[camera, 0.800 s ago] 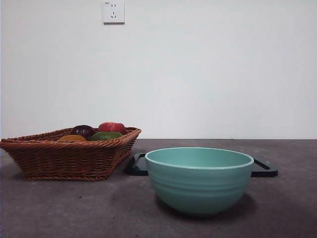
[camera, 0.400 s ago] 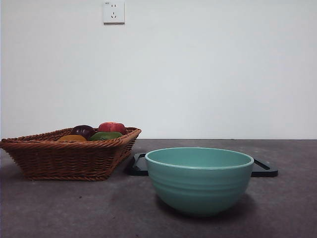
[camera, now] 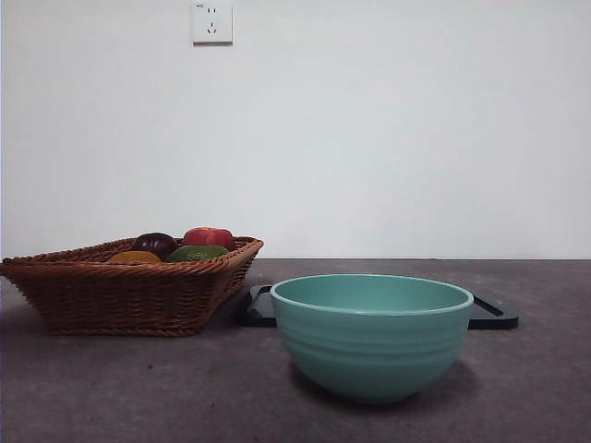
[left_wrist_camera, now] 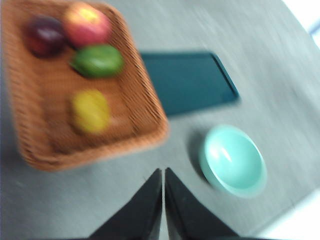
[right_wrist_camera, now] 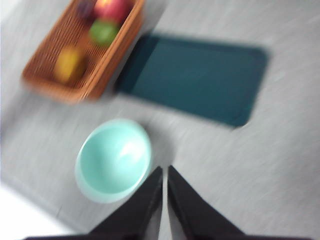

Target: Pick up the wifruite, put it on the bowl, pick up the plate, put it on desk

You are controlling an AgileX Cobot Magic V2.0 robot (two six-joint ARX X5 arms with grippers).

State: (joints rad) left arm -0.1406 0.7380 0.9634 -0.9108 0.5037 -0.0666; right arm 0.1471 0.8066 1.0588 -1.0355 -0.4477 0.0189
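Both wrist views smear on us; the bowl (camera: 371, 334) hides most of the dark tray (camera: 489, 314), basket (camera: 129, 286) rim masks the fruit.

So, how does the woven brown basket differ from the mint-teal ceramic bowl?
The woven brown wicker basket is wide, shallow and angular; the mint-teal ceramic bowl is round and deep. The basket holds four fruits, among them a dull orange oval fruit, while the bowl is empty. The basket's wall is rough weave; the bowl's is smooth with faint ridges. Both stand upright on the dark grey tabletop.
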